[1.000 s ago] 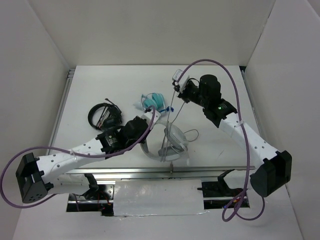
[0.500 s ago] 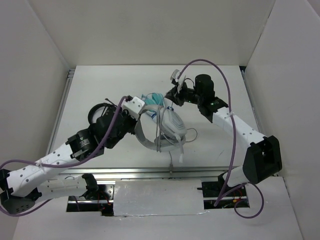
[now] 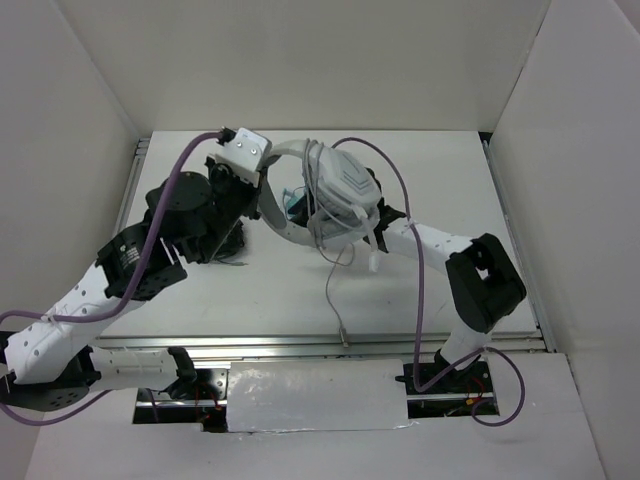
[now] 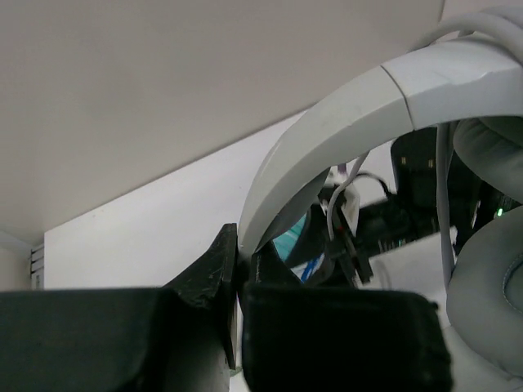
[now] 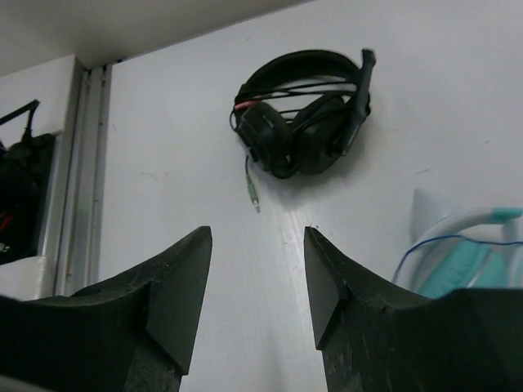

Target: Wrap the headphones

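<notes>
Bright, even light, soft shadows; close-up headphones (image 4: 343,114) blurred at left wrist.

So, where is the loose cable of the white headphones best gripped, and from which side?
Probably on the free stretch of the cable below the earcups, above its plug end. There nothing crowds it. Come from the right: the right gripper is open and empty, while the left gripper holds the headband.

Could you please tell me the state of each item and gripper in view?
Large white over-ear headphones: lifted off the table, held by the headband.
Thin grey cable: partly wound, tail hanging.
Left gripper: shut on headband.
Right gripper: open, empty.
Black boom-mic headset: lying on the table.
Small teal headphones: lying on the table.
</notes>
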Controlling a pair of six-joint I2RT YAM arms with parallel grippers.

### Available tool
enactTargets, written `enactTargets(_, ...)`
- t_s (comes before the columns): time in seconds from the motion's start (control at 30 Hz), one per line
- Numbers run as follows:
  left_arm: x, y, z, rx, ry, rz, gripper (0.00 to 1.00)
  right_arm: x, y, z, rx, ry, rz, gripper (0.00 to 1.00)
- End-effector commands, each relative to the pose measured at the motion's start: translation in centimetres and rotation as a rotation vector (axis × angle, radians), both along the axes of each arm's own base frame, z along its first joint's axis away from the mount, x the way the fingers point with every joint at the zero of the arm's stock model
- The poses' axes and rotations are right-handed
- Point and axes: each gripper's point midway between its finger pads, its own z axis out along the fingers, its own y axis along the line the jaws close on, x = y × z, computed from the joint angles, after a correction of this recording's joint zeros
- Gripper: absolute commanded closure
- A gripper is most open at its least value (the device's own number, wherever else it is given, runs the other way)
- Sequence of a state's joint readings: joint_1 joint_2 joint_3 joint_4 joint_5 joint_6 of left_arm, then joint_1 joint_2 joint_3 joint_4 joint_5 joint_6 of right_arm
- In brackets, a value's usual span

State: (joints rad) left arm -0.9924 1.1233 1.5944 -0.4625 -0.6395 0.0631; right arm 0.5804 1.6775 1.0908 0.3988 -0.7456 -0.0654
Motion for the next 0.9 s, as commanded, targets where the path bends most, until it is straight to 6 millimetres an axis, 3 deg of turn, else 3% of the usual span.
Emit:
enactTargets(0.0, -0.4, 3.3, 8.5, -0.243, -0.141, 0.096, 1.00, -1.3, 1.6, 0.4, 0.114, 0.089, 0.035, 0.43)
enactTargets(0.23, 0.8, 5.9, 13.0, -0.273, -0.218, 0.202, 1.00, -7.1, 3.9, -5.5, 0.103, 0.273, 0.166, 0.46)
enactTargets(0.3, 1.6, 7.9, 14.1, -0.299, -0.243, 0.261, 1.00, -8.7, 4.6, -6.3, 0.091, 0.315, 0.203, 0.51)
enactTargets(0.47, 4.3, 11.2, 14.8, -0.313, -0.252, 0.353, 1.00, -11.3, 4.9, -7.9, 0.083, 0.364, 0.272, 0.81)
enactTargets(0.53, 5.6, 11.9, 14.1, -0.336, -0.230, 0.389, 1.00, -11.7, 4.4, -8.1, 0.086, 0.375, 0.270, 0.87)
enactTargets(0.57, 7.1, 12.8, 13.3, -0.323, -0.213, 0.434, 1.00, -11.8, 4.1, -8.1, 0.086, 0.375, 0.262, 0.89)
enactTargets(0.6, 8.0, 13.3, 12.6, -0.322, -0.198, 0.454, 1.00, -11.9, 3.7, -7.1, 0.100, 0.354, 0.252, 0.91)
enactTargets(0.67, 10.9, 14.9, 10.6, -0.322, -0.143, 0.497, 1.00, -13.0, 2.3, -8.3, 0.073, 0.365, 0.225, 1.00)
enactTargets(0.7, 11.9, 15.4, 9.8, -0.322, -0.122, 0.511, 1.00, -13.0, 1.8, -7.1, 0.085, 0.338, 0.175, 1.00)
enactTargets(0.73, 13.5, 17.2, 8.5, -0.332, -0.095, 0.561, 1.00, -13.8, 0.7, -8.4, 0.059, 0.345, 0.140, 1.00)
enactTargets(0.87, 17.2, 20.3, 3.8, -0.376, 0.008, 0.619, 1.00, -13.8, -2.0, -7.5, 0.027, 0.255, -0.032, 1.00)
